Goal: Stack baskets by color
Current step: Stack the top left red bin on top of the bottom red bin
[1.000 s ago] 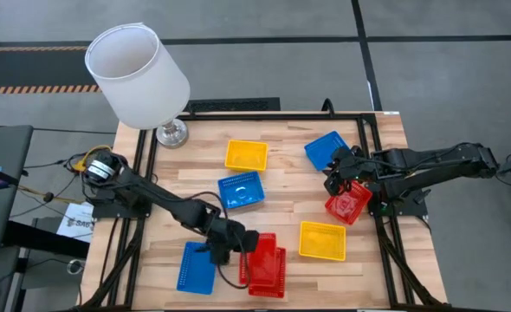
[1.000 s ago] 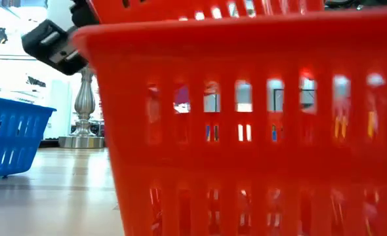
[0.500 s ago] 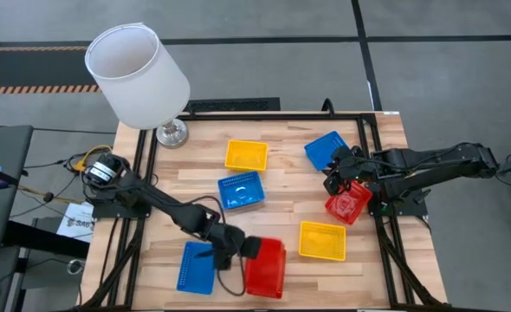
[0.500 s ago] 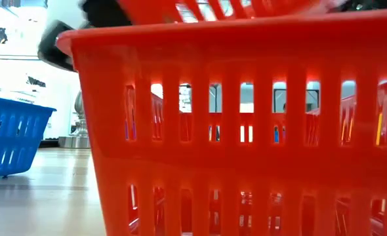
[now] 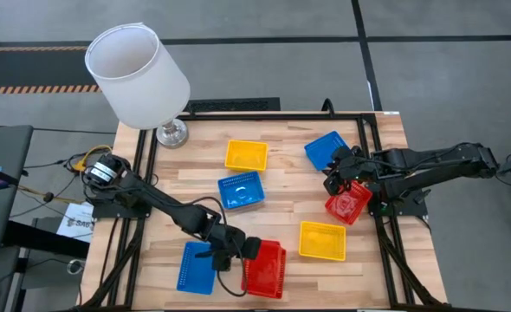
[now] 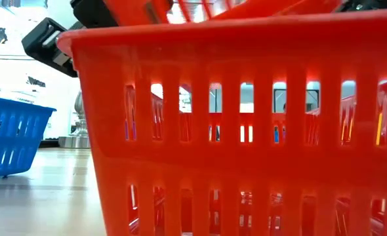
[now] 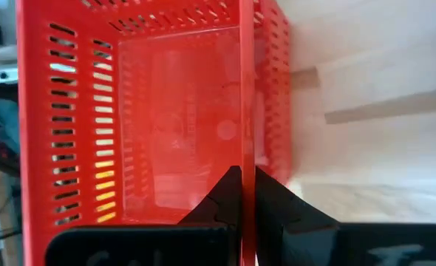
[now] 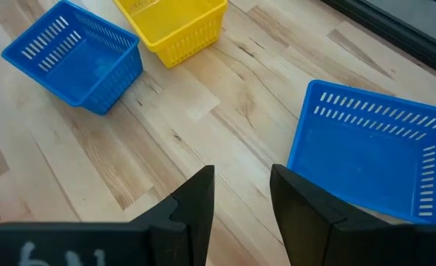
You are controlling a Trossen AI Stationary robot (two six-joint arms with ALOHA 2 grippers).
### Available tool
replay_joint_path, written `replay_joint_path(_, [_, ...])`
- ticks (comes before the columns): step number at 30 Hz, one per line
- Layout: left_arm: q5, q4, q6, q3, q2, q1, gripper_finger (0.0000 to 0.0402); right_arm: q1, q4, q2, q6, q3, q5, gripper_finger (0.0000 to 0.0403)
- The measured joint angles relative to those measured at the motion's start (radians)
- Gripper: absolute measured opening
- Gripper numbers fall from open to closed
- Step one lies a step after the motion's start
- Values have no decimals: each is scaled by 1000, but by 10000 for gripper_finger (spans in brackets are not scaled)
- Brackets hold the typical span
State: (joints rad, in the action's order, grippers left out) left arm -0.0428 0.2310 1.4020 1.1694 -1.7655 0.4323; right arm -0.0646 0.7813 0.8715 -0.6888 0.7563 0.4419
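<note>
My left gripper (image 5: 236, 251) is shut on a red basket (image 5: 266, 260) near the table's front edge. That basket sits tilted over a second red basket (image 6: 246, 131), which stands on the table. In the low view the held basket's rim (image 6: 246, 8) slants above the lower one's rim. My right gripper (image 5: 335, 178) hovers open at the right, with nothing between its fingers (image 8: 196, 192). A third red basket (image 5: 348, 204) lies tipped beside it. Blue baskets (image 5: 197, 267) (image 5: 241, 191) (image 5: 327, 149) and yellow baskets (image 5: 246, 156) (image 5: 322, 240) rest on their bottoms. My left gripper pinches the held red basket's left wall at its rim (image 7: 247, 159), one finger (image 7: 224, 196) inside the basket and one (image 7: 281, 203) outside. The fingers come slanting down from the table's left. The basket is tilted over the lower red basket; whether it rests in it I cannot tell.
A lamp with a big white shade (image 5: 139, 74) and a metal foot (image 5: 171, 133) stands at the far left corner. A black frame (image 5: 359, 121) borders the tabletop. Bare wood lies in the middle between the baskets.
My left gripper has carried its red basket a little toward the near edge. The two red baskets, offset a second ago, now overlap almost fully in the high view. The lower basket has shifted slightly in the low view.
</note>
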Motion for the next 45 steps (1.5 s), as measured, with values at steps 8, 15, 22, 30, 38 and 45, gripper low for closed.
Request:
replay_joint_path(8, [-3,-11,0,0,-61,13,0,-1,3,0,-19,0,-1,157])
replay_joint_path(15, [102,86,-17,0,-62,12,0,-1,-1,-1,-21,0,-28,157])
replay_joint_path(22, [181,226,-67,3,-56,4,0,1,-3,0,-21,0,-28,157])
replay_joint_path(30, [208,262,-44,-1,-1,-1,0,0,-4,0,-19,0,-27,157])
replay_joint_path(38, [169,187,-200,-1,84,-21,29,0,-4,0,-15,0,-28,157])
replay_joint_path(45, [99,143,-207,-1,77,-25,108,0,-1,0,-18,0,-28,157])
